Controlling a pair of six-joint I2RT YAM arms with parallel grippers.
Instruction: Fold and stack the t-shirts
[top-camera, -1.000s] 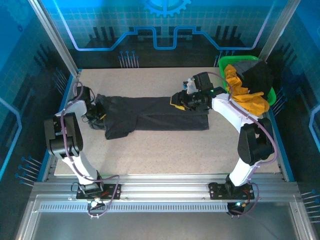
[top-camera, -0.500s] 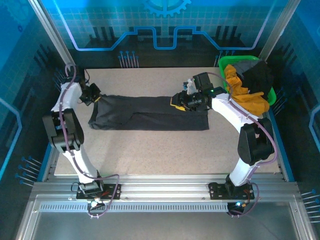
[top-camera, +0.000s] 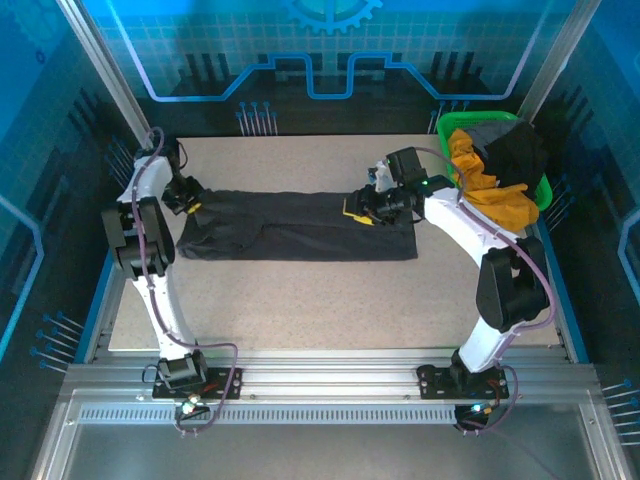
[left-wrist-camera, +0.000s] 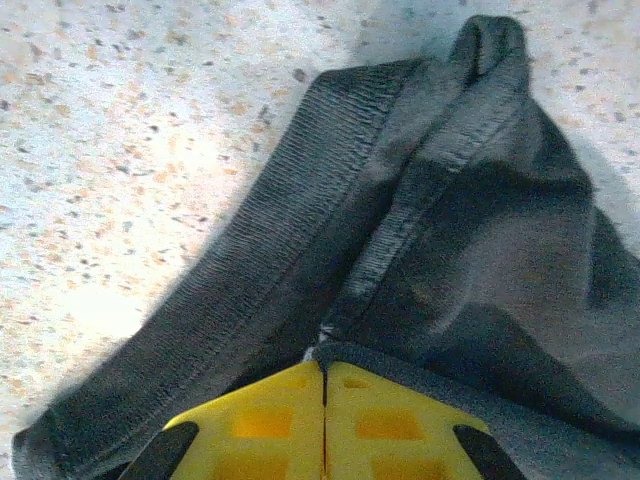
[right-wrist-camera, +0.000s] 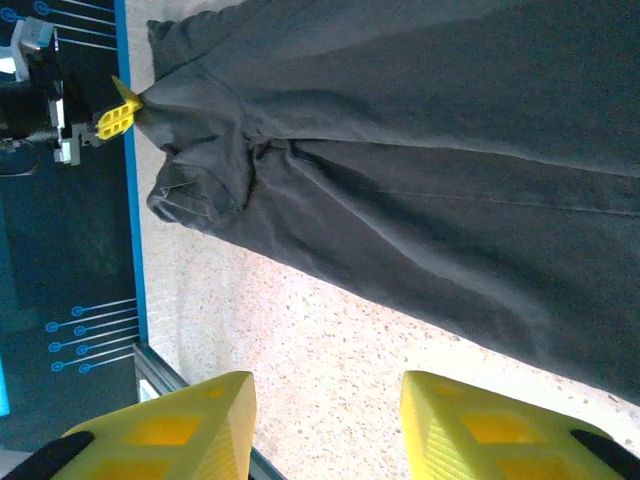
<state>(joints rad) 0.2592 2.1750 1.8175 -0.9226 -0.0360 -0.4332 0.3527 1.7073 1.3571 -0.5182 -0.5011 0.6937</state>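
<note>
A speckled beige counter (top-camera: 300, 300), enclosed by blue-lit panels (top-camera: 330, 50), carried the charcoal-grey t-shirt (top-camera: 300, 225), spread left of the green basket (top-camera: 452, 120). The left end effector (left-wrist-camera: 324, 368), farthest from the basket, was seemingly clamped on its hem. The right end effector (right-wrist-camera: 325, 400) hovered with fingers apart.

We see the large charcoal-grey t-shirt (top-camera: 300, 225) lying flat on the table (top-camera: 300, 295) as a long band folded lengthwise, running left to right. Its left end is gathered and pinched in the left gripper (top-camera: 188, 204); up close, a ribbed hem and a stitched seam lie doubled over there. At the far right corner the mustard-yellow t-shirt (top-camera: 492, 190) hangs crumpled over the green basket (top-camera: 447, 127), with a black t-shirt (top-camera: 518, 150) and a grey t-shirt (top-camera: 487, 131) heaped against it.
</note>
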